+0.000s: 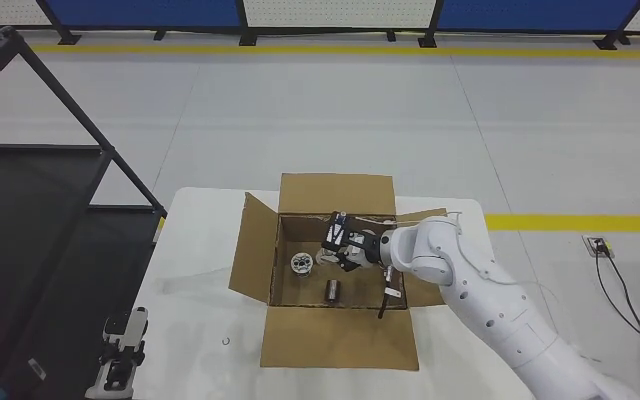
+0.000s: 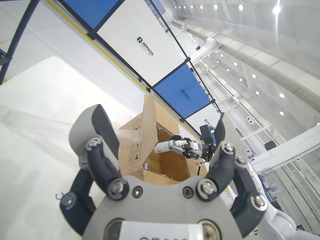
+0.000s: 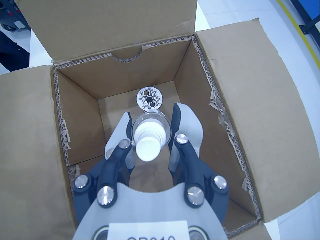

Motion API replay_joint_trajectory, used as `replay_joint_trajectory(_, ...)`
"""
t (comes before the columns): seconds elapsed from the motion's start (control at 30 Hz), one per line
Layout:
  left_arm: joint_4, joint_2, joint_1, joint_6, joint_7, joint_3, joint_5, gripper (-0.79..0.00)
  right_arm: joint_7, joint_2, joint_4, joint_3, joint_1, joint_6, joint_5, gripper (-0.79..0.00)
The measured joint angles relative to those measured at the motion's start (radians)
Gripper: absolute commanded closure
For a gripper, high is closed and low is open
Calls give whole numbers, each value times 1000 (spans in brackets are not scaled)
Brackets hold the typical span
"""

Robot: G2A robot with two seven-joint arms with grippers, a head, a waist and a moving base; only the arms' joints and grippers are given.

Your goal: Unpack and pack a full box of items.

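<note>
Clamping the spray bottle [image 3: 149, 136] by its capped upper end, the right hand [image 3: 152, 113] holds it over the open box [image 3: 112, 13]. Expect a light, rigid, smooth plastic body; grip squarely on the cylinder to prevent slip. The left hand [image 2: 160, 113] is released, by the near-left edge of the worktop [image 1: 200, 260].
</note>
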Motion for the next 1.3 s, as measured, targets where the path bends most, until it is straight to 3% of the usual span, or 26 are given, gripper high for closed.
replay_joint_trajectory(1.0, 0, 0, 0, 0, 0, 0, 0, -785, -1, 0, -1, 0, -2, 2, 0, 0)
replay_joint_trajectory(1.3, 0, 0, 0, 0, 0, 0, 0, -785, -16, 23, -105, 56, -85, 4, -25, 0)
